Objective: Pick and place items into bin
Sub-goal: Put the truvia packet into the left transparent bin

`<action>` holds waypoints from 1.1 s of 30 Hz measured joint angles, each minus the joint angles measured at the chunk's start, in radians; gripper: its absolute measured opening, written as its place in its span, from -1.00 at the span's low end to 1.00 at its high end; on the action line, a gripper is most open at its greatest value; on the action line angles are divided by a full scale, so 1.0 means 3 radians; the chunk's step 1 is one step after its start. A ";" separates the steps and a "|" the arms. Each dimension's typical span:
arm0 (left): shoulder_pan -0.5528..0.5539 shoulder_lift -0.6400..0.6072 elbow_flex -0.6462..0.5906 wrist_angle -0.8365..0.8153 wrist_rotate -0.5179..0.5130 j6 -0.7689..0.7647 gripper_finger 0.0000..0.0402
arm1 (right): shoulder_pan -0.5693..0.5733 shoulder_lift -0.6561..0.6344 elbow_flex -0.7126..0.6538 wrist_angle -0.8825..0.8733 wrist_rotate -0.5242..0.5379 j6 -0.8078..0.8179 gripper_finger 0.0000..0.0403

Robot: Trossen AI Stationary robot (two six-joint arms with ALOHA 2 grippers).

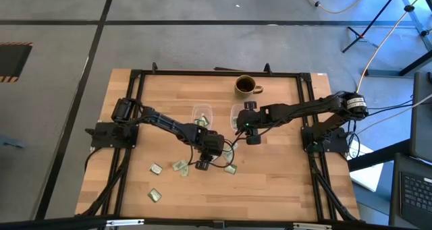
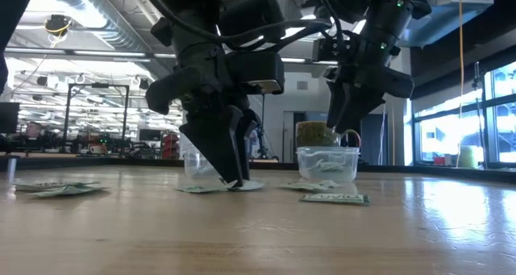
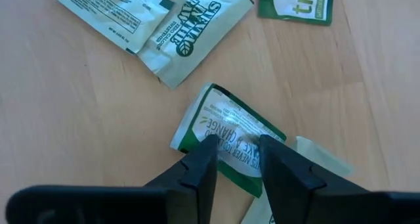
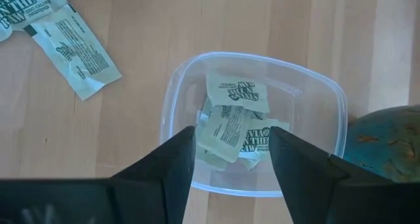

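Observation:
Small pale green and white packets lie flat on the wooden table: one point(image 1: 156, 168), another point(image 1: 180, 166), a third point(image 1: 154, 195), one more point(image 1: 231, 168). My left gripper point(image 1: 202, 164) stands among them, pointing down, closing on a packet point(image 3: 226, 129). My right gripper point(image 4: 233, 135) hangs open above a clear plastic bin point(image 4: 328, 99) that holds several packets point(image 4: 236, 92). In the low view the right gripper point(image 2: 339, 126) is clear above that bin point(image 2: 326, 164). My left gripper point(image 3: 237, 145) is closing its two fingers on the packet, across its middle point(image 3: 237, 137). The fingers point(image 2: 232, 174) come from above, pointing down, with their tips at the table. The packet lies on the table, buckled up between the fingers.
A second clear bin point(image 1: 202, 115) stands left of the first point(image 1: 237, 115). A brown mug point(image 1: 246, 85) stands near the far edge, behind the bins. More packets point(image 3: 190, 37) lie close around my left gripper. A black frame point(image 1: 216, 73) borders the table.

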 joint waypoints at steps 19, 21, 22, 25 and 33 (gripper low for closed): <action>-0.0004 -0.0160 -0.0026 -0.0193 -0.0250 0.0157 -0.61 | 0.0496 0.0018 0.0005 0.0415 -0.0537 -0.0114 -0.02; -0.0004 -0.0164 -0.0025 -0.0233 -0.0248 0.0170 -0.63 | 0.0514 0.0018 0.0005 0.0416 -0.0482 -0.0115 -0.02; -0.0004 -0.0190 -0.0025 -0.0258 -0.0248 0.0170 -0.63 | 0.0513 0.0018 0.0005 0.0416 -0.0478 -0.0111 -0.02; 0.0002 -0.0269 -0.0013 -0.0291 -0.0248 0.0156 -0.66 | 0.0514 0.0018 0.0005 0.0414 -0.0479 -0.0033 -0.02; 0.0047 -0.0601 -0.0015 -0.0512 -0.0363 0.0020 -0.67 | 0.0514 0.0018 0.0004 0.0407 -0.0489 0.0137 -0.02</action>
